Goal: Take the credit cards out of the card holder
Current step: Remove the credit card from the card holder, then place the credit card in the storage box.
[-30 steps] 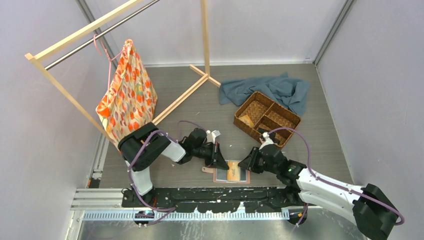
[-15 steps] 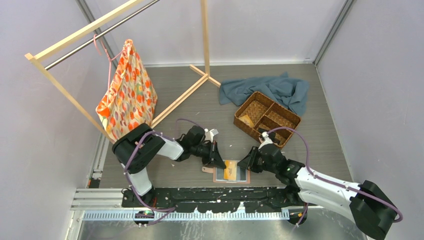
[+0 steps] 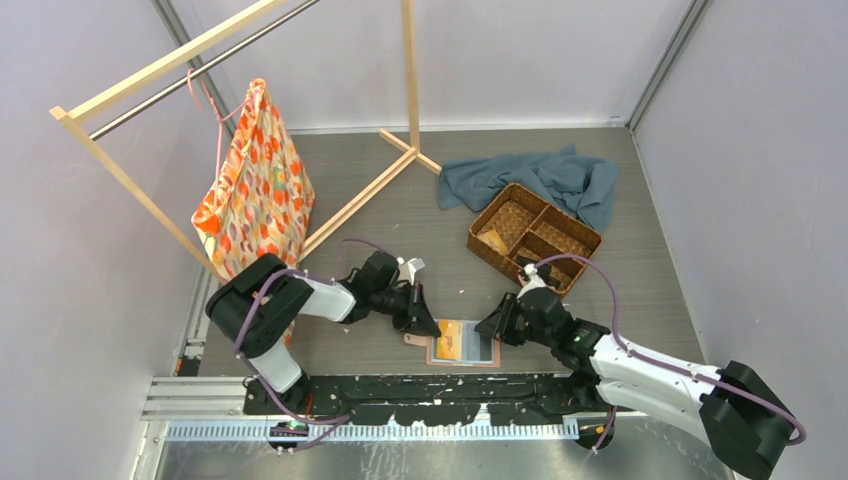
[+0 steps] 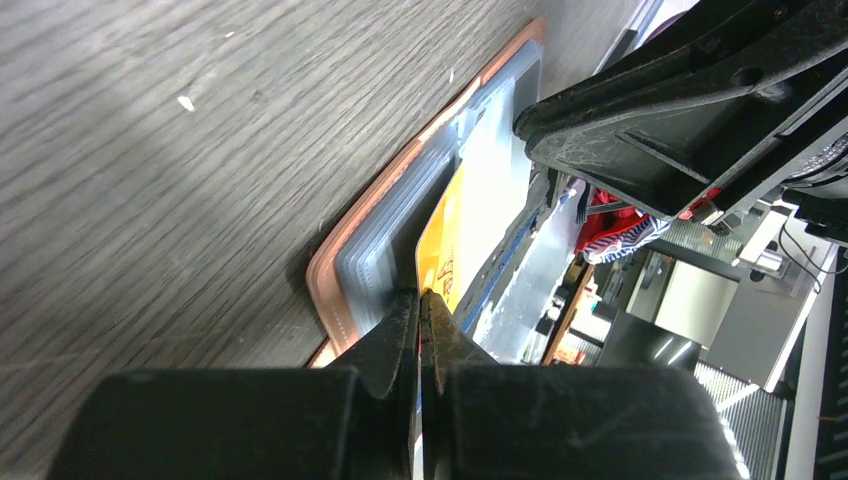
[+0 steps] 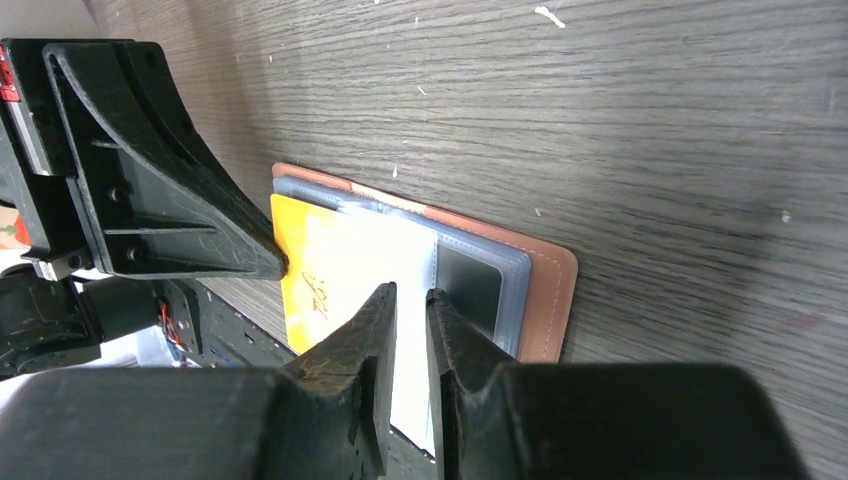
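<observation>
1. Two arms meet low over the card holder, which lies open and flat on the table at its near edge, between the two bases.
2. The left gripper is clenched on the left edge of an orange card. In the left wrist view the card's edge runs in between the closed fingertips.
3. The orange card lies across the holder's grey slots, and its left end lies within the inner sleeves' outline.
4. The right gripper points down at the holder's right half with its jaws a narrow slit apart and nothing between them. Whether the tips touch cannot be told.
5. A shiny clear sleeve lies just beside the orange card, under the right fingers.
6. The two grippers face each other across the holder, tips near but apart.
7. A brown woven basket stands behind the right arm, well apart from the holder. A tan flat piece lies in its near-left compartment.
8. A blue cloth lies crumpled behind the basket, touching it.
9. At far left a patterned bag hangs from a wooden rack.
</observation>
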`<state>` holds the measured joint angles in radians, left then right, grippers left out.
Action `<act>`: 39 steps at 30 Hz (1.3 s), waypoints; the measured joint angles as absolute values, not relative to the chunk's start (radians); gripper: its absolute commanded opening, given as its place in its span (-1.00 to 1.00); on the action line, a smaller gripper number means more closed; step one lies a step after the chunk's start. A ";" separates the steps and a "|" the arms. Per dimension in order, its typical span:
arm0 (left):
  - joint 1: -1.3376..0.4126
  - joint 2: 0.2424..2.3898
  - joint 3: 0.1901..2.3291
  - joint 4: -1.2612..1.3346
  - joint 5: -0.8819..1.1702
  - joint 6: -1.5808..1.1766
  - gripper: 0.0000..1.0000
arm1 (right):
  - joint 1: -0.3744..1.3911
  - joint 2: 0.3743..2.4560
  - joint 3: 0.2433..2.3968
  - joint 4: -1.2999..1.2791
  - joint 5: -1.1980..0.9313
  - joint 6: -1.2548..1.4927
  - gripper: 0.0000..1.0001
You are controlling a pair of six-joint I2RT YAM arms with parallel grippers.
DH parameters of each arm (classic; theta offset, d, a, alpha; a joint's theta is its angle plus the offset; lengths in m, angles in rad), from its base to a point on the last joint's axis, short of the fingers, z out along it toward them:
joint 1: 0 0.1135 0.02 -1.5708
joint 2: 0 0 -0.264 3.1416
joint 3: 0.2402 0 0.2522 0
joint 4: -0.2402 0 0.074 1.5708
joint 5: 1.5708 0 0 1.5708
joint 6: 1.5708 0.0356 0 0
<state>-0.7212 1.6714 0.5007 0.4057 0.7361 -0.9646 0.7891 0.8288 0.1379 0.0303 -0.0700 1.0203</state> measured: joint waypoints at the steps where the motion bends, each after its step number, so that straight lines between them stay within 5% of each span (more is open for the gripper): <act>1: -0.717 1.663 0.497 0.397 0.734 -0.962 -0.99 | 0.789 0.826 0.138 0.029 -0.069 1.020 -0.54; 31: -0.704 1.431 0.490 0.194 0.700 -0.936 -0.99 | 0.789 0.728 0.220 -0.165 -0.036 0.963 -0.12; 39: -0.704 1.349 0.490 0.183 0.711 -0.948 -0.99 | 0.789 0.686 0.201 0.033 -0.131 0.982 0.27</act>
<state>-0.7040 1.3491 0.4896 0.1825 0.7109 -0.9482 0.7891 0.6861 0.2012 0.0330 -0.1314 0.9821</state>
